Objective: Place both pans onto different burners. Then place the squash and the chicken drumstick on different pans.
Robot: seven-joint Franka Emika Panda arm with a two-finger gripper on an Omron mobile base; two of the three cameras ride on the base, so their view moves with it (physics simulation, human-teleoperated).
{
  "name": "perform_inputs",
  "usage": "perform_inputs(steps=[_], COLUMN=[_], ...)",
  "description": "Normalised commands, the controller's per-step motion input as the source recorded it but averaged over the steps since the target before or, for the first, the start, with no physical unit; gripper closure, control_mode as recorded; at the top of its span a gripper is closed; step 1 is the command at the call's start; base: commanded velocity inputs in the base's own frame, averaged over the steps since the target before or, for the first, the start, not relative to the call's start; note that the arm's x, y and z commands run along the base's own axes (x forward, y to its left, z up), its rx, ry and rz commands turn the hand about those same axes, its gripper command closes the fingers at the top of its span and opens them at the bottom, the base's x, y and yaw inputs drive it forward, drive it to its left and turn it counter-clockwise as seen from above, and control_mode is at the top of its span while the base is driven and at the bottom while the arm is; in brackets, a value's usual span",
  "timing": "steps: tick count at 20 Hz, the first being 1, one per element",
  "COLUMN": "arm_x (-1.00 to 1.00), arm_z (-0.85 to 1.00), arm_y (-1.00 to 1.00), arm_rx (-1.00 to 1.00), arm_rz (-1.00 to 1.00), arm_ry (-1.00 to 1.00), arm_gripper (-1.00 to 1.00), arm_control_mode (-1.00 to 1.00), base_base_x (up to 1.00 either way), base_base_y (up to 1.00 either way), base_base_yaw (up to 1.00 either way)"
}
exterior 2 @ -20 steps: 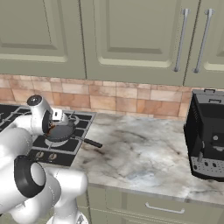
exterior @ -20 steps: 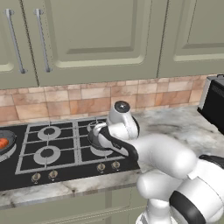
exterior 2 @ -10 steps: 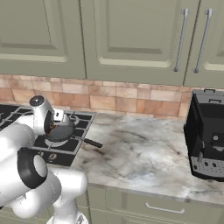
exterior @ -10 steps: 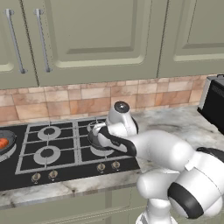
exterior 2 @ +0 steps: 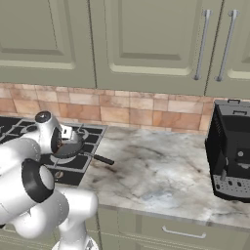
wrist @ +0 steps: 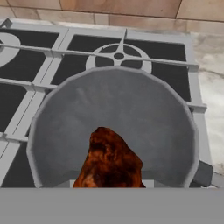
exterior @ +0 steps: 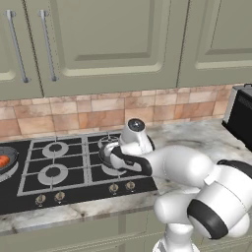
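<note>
Cooktop of black glass point(exterior: 74, 184) with grey square grates fills the left of the marble-patterned table point(exterior 2: 161, 176), beneath olive-green cabinet doors point(exterior: 103, 44) and a band of terracotta wall tiles point(exterior: 74, 110). The white arm point(exterior: 182, 165) reaches in from 4 o'clock in the left base view, its hand over the round black frying pan with grey inside point(wrist: 113, 118), which sits on the cooktop's front right burner; the arm's wrist covers most of that pan there. In the right base view the pan's straight black handle point(exterior 2: 100, 157) sticks out toward 4 o'clock over the table edge of the cooktop. In the hand view a dark reddish-brown chicken drumstick point(wrist: 109, 162) rises from 6 o'clock just above the pan's floor; the fingers are hidden behind the bottom edge, so whether they clasp it I cannot tell. A grey gas ring point(wrist: 118, 59) lies beyond the pan at 12 o'clock. Far off at 9 o'clock in the left base view, a second black pan point(exterior: 9, 165) holds the small orange-red squash point(exterior: 3, 161). A black coffee machine point(exterior 2: 230, 149) stands at 3 o'clock on the table.
</note>
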Motion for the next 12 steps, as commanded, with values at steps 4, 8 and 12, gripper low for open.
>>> perform_inputs(steps=[4, 8, 12], arm_x=[0.02, 0.11, 0.23], arm_z=[-0.19, -0.09, -0.01], arm_y=[0.0, 0.03, 0.07], arm_rx=[0.0, 0.0, 0.0], arm_rz=[0.0, 0.0, 0.0], arm_ry=[0.0, 0.0, 0.0], arm_gripper=[1.0, 1.0, 1.0], arm_control_mode=[-1.0, -1.0, -1.0], base_base_x=[0.0, 0.0, 0.0], base_base_y=[0.0, 0.0, 0.0], base_base_yaw=[0.0, 0.0, 0.0])
